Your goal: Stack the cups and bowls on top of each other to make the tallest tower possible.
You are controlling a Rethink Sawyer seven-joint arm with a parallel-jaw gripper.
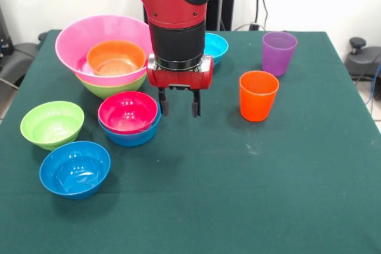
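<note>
My gripper [178,109] hangs empty, jaws parted, right beside the magenta-red bowl [127,112]; I judge I'm between picks, needing 1 descent onto its rim.

Bright, even light from above; soft shadows under the bowls [74,169], gloss highlights inside them, focus sharp throughout.

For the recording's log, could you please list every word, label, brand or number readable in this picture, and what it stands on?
None can be read: the red arm and its gripper, the bowls, the orange cup, the purple cup and the green table show no print.
</note>
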